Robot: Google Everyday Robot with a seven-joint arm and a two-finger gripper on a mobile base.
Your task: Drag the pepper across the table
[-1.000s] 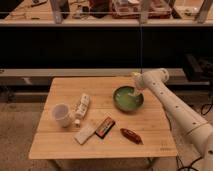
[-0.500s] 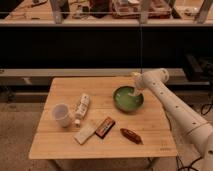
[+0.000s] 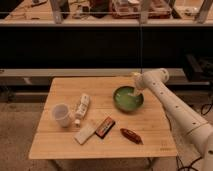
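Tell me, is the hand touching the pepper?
Apart. The camera view shows the hand over the bowl, while the pepper lies nearer the front edge, with bare table between them.

No legible text anywhere, not even near the hand (image 3: 134, 93) over the green bowl (image 3: 121, 103)

One camera covers the scene. It sits high on the near side of the table (image 3: 67, 90) and tilts downward, at middle distance, so the whole wooden top fits in frame with floor (image 3: 20, 125) showing on the left and at the front. It faces a long bench (image 3: 100, 22) beyond the table's far edge. The arm (image 3: 175, 107) enters from the lower right corner, and the gripper (image 3: 134, 93) hangs at the green bowl (image 3: 122, 102), right of centre.
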